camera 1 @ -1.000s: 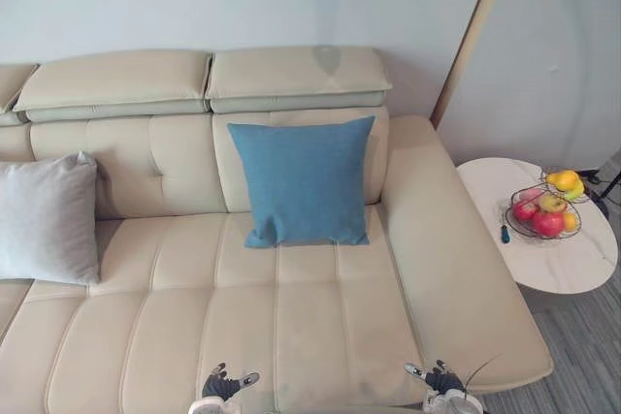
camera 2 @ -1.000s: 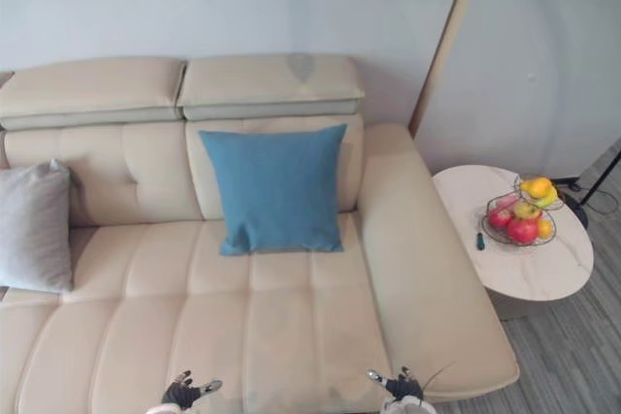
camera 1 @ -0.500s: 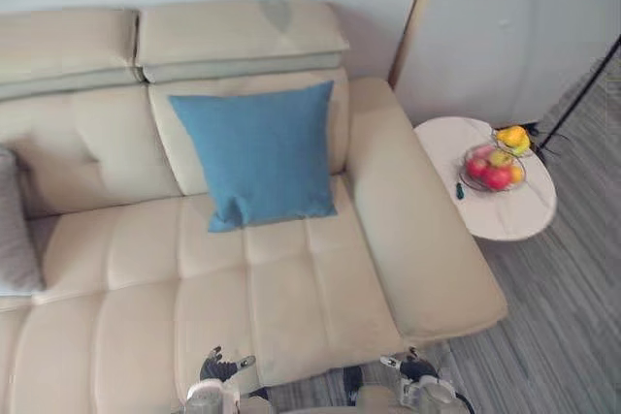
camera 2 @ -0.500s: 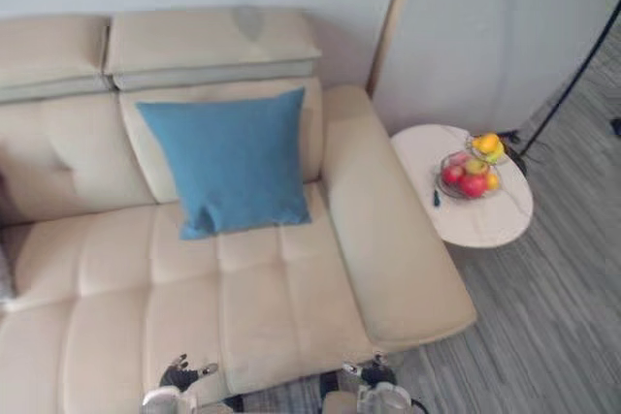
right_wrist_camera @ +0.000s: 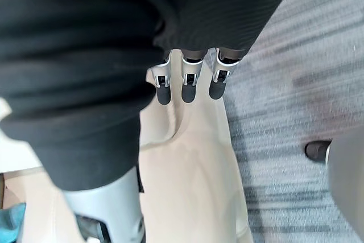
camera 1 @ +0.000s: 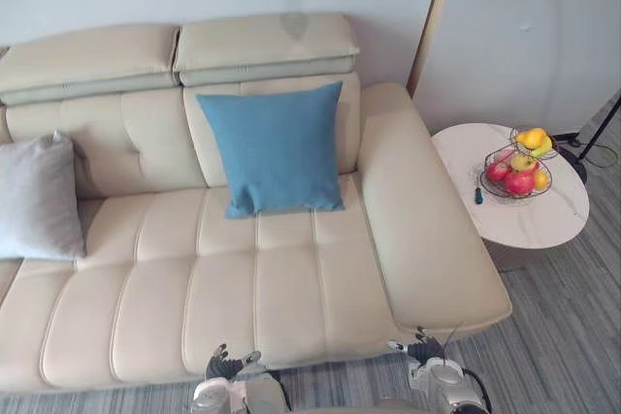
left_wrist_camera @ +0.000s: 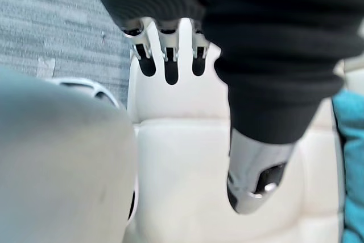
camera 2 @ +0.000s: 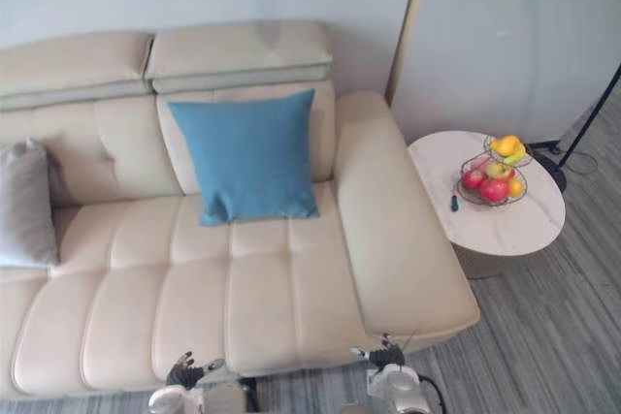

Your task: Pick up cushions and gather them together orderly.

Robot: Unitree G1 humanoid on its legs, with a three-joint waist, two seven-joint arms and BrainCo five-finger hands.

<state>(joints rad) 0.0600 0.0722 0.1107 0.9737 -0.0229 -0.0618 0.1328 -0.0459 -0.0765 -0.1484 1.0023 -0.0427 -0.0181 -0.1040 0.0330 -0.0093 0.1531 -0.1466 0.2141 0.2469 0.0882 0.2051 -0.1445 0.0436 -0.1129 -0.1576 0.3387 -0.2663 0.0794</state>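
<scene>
Left eye view: a blue cushion [camera 1: 275,147] leans upright against the backrest of the cream sofa [camera 1: 291,288], right of its middle. A grey cushion [camera 1: 37,198] leans at the sofa's left end, well apart from the blue one. The left hand [camera 1: 228,367] and right hand [camera 1: 419,348] hang low by the sofa's front edge, each with fingers straight and loose, thumb apart, holding nothing. A fruit basket [camera 1: 519,172] stands on the round table [camera 1: 529,230] beside the sofa's right arm

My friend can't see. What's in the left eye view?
A blue cushion leans on the back of a cream sofa; a grey cushion sits apart at its left end. The left hand and right hand hover open and empty in front. A fruit basket stands on a table at right.
</scene>
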